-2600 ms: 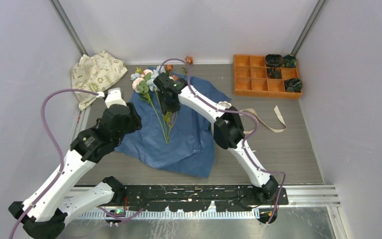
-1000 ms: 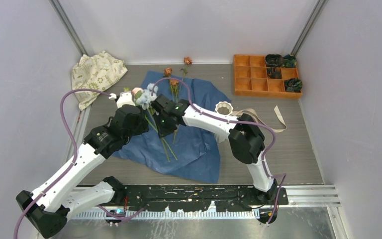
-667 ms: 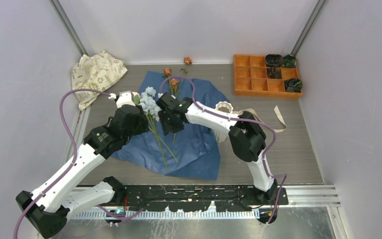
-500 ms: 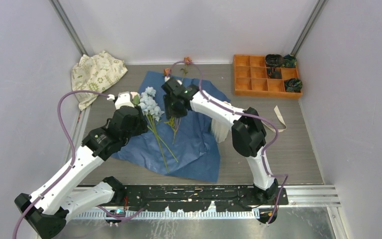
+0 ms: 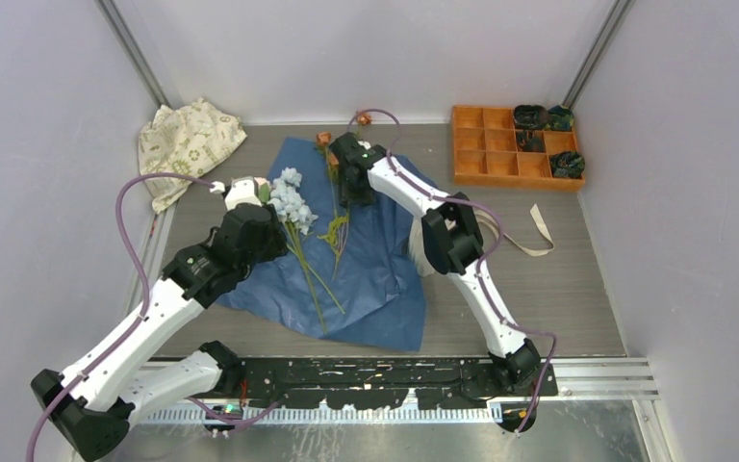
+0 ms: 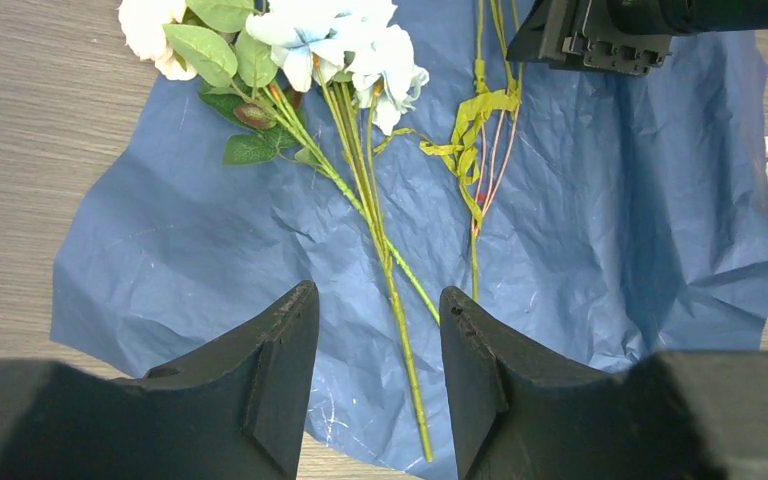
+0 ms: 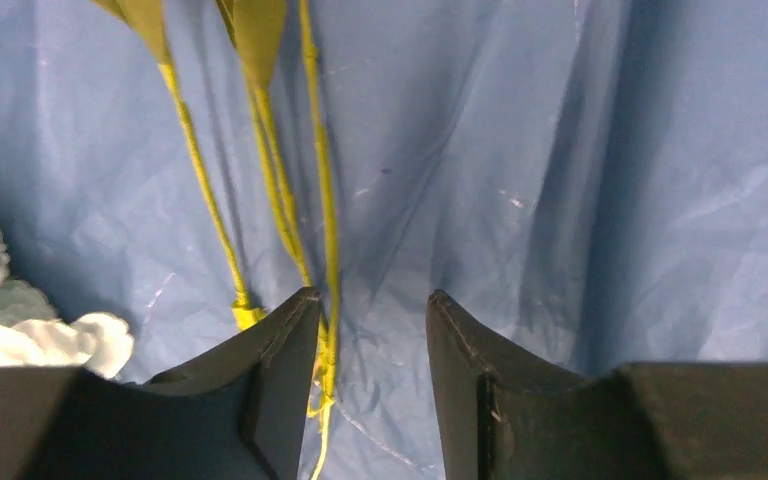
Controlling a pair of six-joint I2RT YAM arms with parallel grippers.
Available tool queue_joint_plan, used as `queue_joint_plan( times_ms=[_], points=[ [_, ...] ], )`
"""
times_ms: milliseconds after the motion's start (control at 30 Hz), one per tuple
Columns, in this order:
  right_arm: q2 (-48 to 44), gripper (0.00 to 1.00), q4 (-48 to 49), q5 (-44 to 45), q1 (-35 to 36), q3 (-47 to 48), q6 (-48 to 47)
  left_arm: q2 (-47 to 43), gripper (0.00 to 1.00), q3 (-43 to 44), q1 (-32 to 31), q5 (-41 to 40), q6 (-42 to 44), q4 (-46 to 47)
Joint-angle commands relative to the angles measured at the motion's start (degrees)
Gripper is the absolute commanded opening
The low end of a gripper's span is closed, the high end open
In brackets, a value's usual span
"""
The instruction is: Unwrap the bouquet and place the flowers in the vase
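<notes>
The bouquet is undone: its blue paper [image 5: 370, 265] lies spread flat on the table. Pale blue and pink-white flowers [image 5: 292, 204] rest on it, their green stems [image 6: 380, 230] running toward the near edge. A second thin bunch of stems [image 6: 477, 150] lies beside them, with rust-orange blooms [image 5: 325, 140] at the paper's far edge. My right gripper [image 7: 372, 297] hovers open over the paper, those stems [image 7: 322, 200] just by its left finger. My left gripper [image 6: 378, 295] is open and empty above the near stem ends. The white vase [image 5: 414, 252] is mostly hidden behind my right elbow.
A beige ribbon [image 5: 529, 239] lies loose on the table right of the paper. An orange compartment tray [image 5: 489, 159] holding dark items sits at the back right. A cream printed cloth [image 5: 188, 140] is bunched in the back left corner. Another rust bloom [image 5: 364, 118] lies by the back wall.
My right gripper opened, let go of the stems and moved toward the far edge of the paper. The flowers now lie on the paper. My left arm moved down a little.
</notes>
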Motion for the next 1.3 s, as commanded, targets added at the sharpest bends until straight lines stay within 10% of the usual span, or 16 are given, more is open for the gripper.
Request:
queue_joint_plan(
  times_ms=[0, 333, 633, 1267],
  points=[
    [-2.33, 0.5, 1.12, -1.43, 0.98, -0.6, 0.05, 0.98, 0.49, -0.05, 0.13, -0.65, -0.61, 2.95],
    [-1.48, 0.45, 3.15, -4.09, 0.85, -2.38, 1.06, 2.83, 0.49, -0.57, 0.19, 0.67, -1.05, 3.91],
    [-0.86, 0.01, 2.24, -3.42, 0.8, -1.1, 0.93, 2.35, 0.48, -0.93, 0.34, 0.77, -1.21, 3.78],
    [-31.53, 0.01, 3.84, -0.12, 8.34, -27.2, -3.4, 1.03, 0.48, -1.35, 0.36, 1.22, -1.73, 3.53]
  ],
)
